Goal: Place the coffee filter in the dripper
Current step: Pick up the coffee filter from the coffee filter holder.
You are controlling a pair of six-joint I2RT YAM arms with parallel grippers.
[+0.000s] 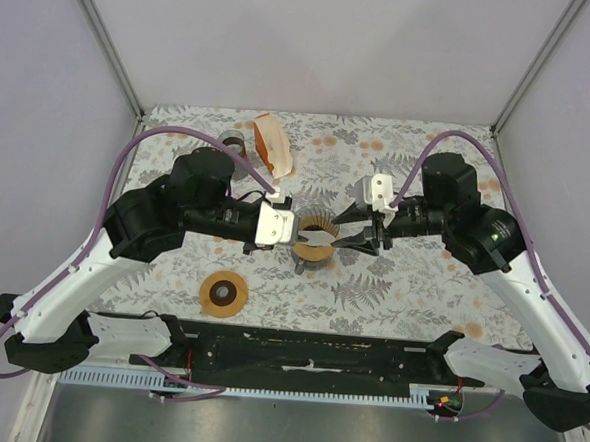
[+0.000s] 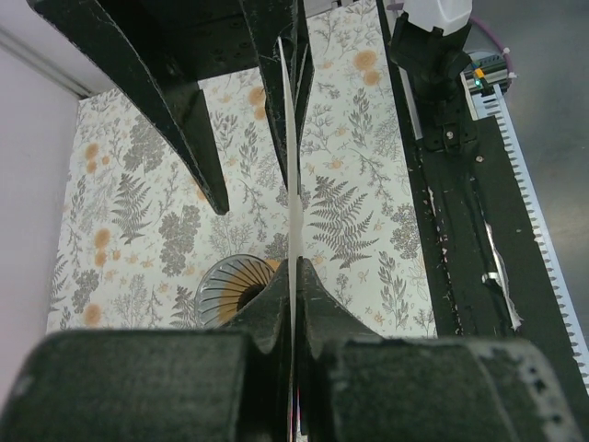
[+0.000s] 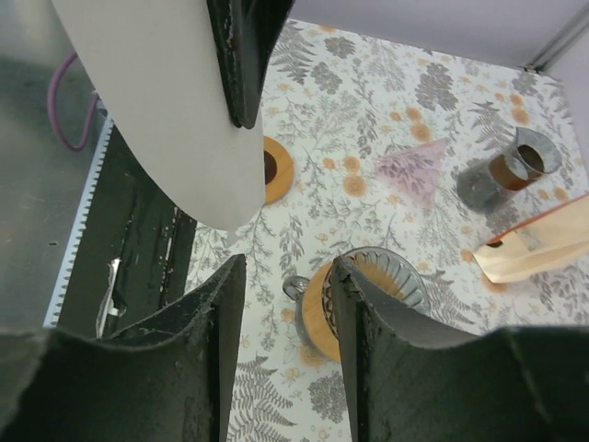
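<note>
Over the dripper [image 1: 314, 246]: left end effector [image 1: 295, 227] opposite right end effector [image 1: 340, 231].

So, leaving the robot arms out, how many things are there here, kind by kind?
dripper: 1
filter: 1
packet: 1
metal cup: 1
brown ring: 1
pink triangle: 1
Total: 6

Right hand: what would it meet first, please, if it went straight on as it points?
Probably the coffee filter, pinched in the left hand just ahead; the dripper seems to sit lower, though depth is unclear.
</note>
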